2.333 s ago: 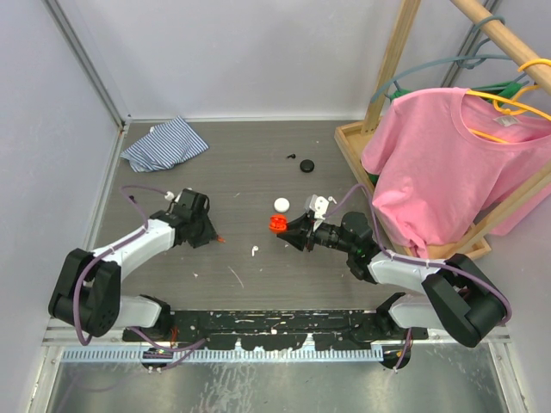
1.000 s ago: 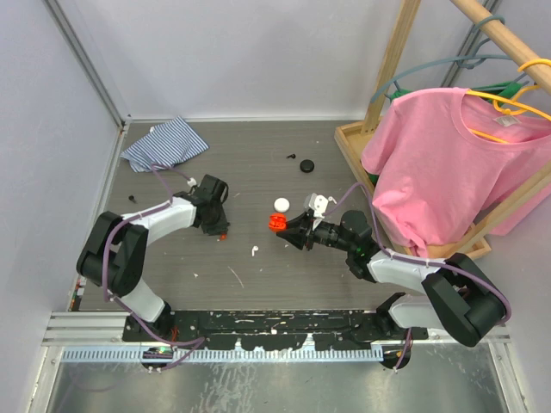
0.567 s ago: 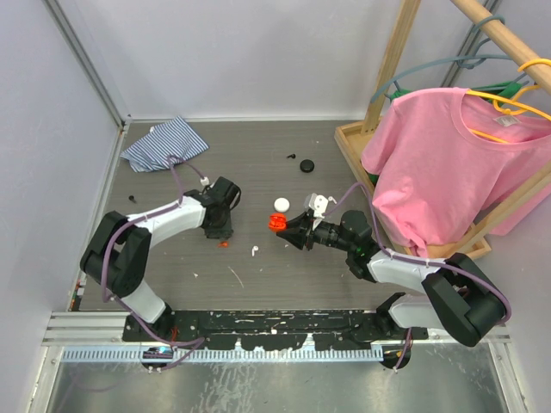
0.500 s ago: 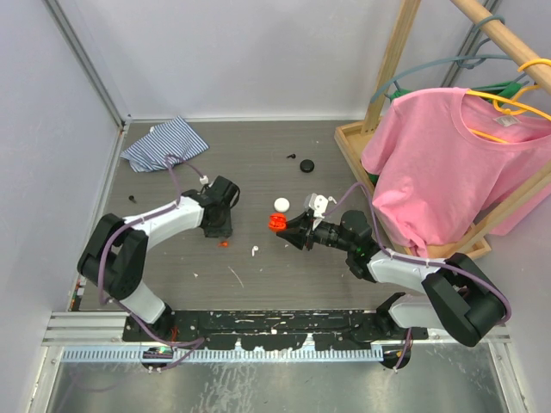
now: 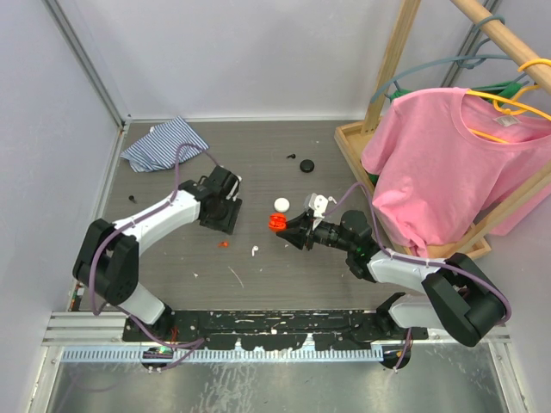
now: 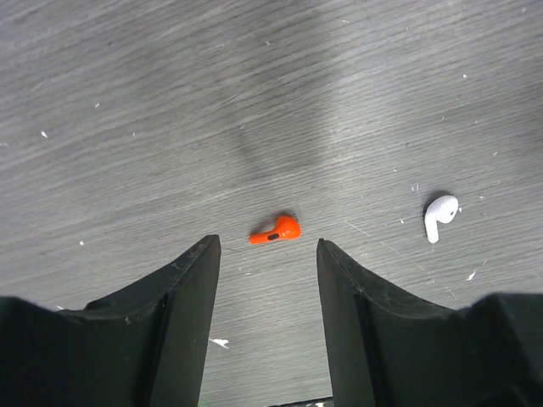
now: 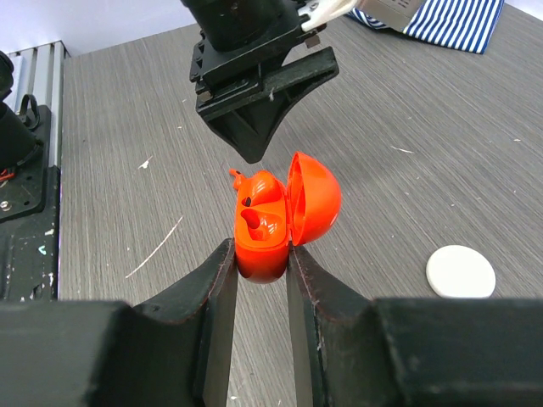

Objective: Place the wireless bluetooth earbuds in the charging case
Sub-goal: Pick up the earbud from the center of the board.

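While my left hand [image 6: 266, 254] hangs open over the tiny red plastic earbud [image 6: 277, 230] on the bench [image 6: 127, 102], my right hand [image 7: 261, 259] grips the open red round case [image 7: 293, 199]. An off-centre pinch could flick the earbud away.

Earbud [image 6: 276, 231] on table [image 6: 127, 102] below left claw [image 6: 266, 250], second earbud [image 6: 439, 215] to its right

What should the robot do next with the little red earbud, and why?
Probably the left gripper should dip and close its jaws on the red earbud. It lies loose on the table just ahead of the open jaws, while the right gripper holds the red case open.
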`<state>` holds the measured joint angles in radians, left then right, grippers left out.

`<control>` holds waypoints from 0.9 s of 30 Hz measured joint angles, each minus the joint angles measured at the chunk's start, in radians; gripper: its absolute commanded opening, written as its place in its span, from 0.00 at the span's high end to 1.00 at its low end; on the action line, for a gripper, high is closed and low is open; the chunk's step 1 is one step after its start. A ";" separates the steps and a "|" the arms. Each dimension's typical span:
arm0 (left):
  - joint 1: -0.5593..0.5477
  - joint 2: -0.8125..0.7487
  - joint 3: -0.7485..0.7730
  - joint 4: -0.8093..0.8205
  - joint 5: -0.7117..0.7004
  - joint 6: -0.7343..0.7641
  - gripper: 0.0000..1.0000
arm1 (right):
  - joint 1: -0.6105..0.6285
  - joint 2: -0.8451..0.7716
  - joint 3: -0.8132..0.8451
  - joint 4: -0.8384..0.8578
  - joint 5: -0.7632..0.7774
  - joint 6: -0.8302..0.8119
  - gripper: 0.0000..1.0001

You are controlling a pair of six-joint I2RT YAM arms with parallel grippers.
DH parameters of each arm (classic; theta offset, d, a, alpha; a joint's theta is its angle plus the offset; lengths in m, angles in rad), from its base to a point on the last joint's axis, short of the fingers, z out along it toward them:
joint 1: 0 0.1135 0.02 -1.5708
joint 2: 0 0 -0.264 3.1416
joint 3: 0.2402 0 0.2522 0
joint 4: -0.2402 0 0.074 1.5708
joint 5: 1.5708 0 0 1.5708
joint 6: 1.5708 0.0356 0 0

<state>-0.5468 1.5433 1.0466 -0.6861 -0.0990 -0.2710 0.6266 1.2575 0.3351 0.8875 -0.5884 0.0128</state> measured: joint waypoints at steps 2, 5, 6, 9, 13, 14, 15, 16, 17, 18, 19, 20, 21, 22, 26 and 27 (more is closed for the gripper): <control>0.000 0.026 0.040 -0.030 0.011 0.054 0.49 | 0.000 0.000 0.000 0.000 0.000 0.000 0.99; 0.000 0.048 0.058 -0.053 0.026 0.128 0.49 | 0.000 0.002 0.000 -0.001 0.000 0.000 0.99; 0.000 0.052 0.058 -0.061 0.035 0.153 0.49 | 0.000 0.004 0.000 -0.001 0.000 0.000 0.99; 0.000 0.060 0.058 -0.080 0.064 0.241 0.48 | 0.000 0.006 0.002 -0.006 0.000 0.000 0.99; -0.006 0.063 0.058 -0.086 0.109 0.366 0.47 | 0.000 0.006 0.003 -0.007 0.000 0.000 0.99; -0.010 0.064 0.058 -0.085 0.118 0.396 0.47 | 0.000 0.006 0.003 -0.007 0.000 0.000 0.99; -0.016 0.067 0.058 -0.085 0.126 0.423 0.47 | 0.000 0.006 0.003 -0.007 0.000 0.000 0.99; -0.023 0.072 0.058 -0.085 0.132 0.448 0.48 | 0.000 0.006 0.003 -0.007 0.000 0.000 0.99; -0.029 0.078 0.058 -0.085 0.136 0.465 0.48 | 0.000 0.006 0.003 -0.007 0.000 0.000 0.99; -0.035 0.088 0.058 -0.087 0.140 0.481 0.48 | 0.000 0.006 0.003 -0.007 0.000 0.000 0.99; -0.038 0.100 0.059 -0.088 0.141 0.496 0.49 | 0.000 0.006 0.003 -0.007 0.000 0.000 0.99; -0.043 0.116 0.061 -0.092 0.141 0.507 0.50 | 0.000 0.006 0.003 -0.007 0.000 0.000 0.99; -0.047 0.132 0.063 -0.095 0.140 0.520 0.50 | 0.000 0.006 0.003 -0.007 0.000 0.000 0.99; -0.049 0.144 0.063 -0.096 0.138 0.527 0.50 | 0.000 0.006 0.003 -0.007 0.000 0.000 0.99; -0.061 0.183 0.064 -0.103 0.120 0.550 0.53 | 0.000 0.006 0.003 -0.007 0.000 0.000 0.99; -0.063 0.191 0.065 -0.104 0.114 0.553 0.54 | 0.000 0.006 0.003 -0.007 0.000 0.000 0.99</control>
<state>-0.6098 1.7340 1.1118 -0.7902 0.0154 0.2817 0.6266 1.2640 0.3386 0.8806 -0.5888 0.0128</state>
